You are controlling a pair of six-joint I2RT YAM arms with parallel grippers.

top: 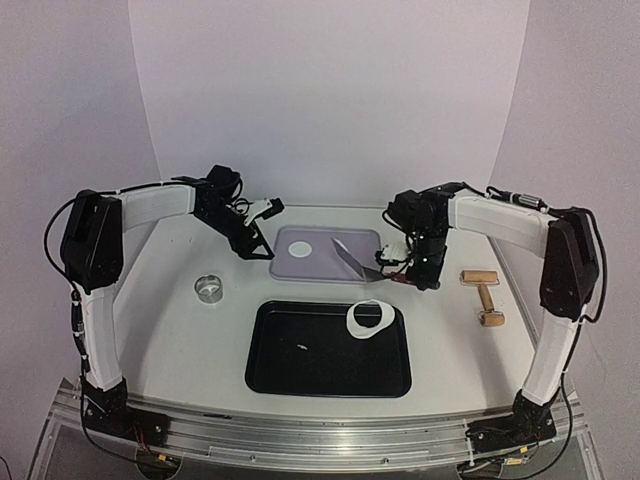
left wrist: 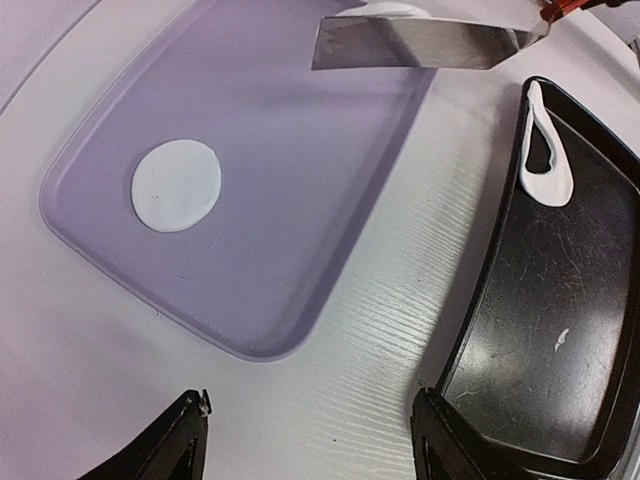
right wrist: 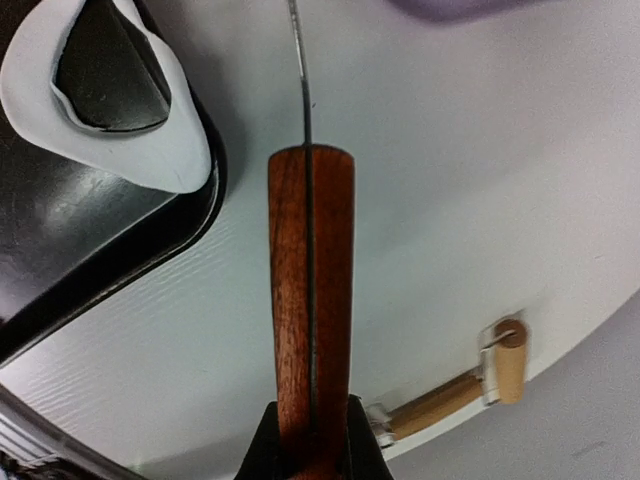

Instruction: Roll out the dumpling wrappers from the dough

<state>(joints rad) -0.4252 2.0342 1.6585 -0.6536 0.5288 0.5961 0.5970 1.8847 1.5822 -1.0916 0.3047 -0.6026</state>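
Observation:
One dumpling wrapper (top: 302, 249), a flat white disc, lies on the left half of the purple tray (top: 290, 268); it also shows in the left wrist view (left wrist: 176, 185). My right gripper (top: 408, 270) is shut on the wooden handle (right wrist: 310, 290) of a steel spatula. The spatula's blade (top: 353, 262) is tilted over the tray's right end. A second bit of white dough (left wrist: 395, 8) shows at the blade's far edge. My left gripper (top: 255, 247) is open and empty over the table just left of the purple tray. Its fingertips (left wrist: 190, 425) are wide apart.
A black tray (top: 300, 370) sits in front and holds a white dough ring with a hole (top: 369, 318) at its far right corner and a small crumb (top: 300, 347). A small steel ring (top: 210, 289) stands at the left. A wooden roller (top: 482, 295) lies at the right.

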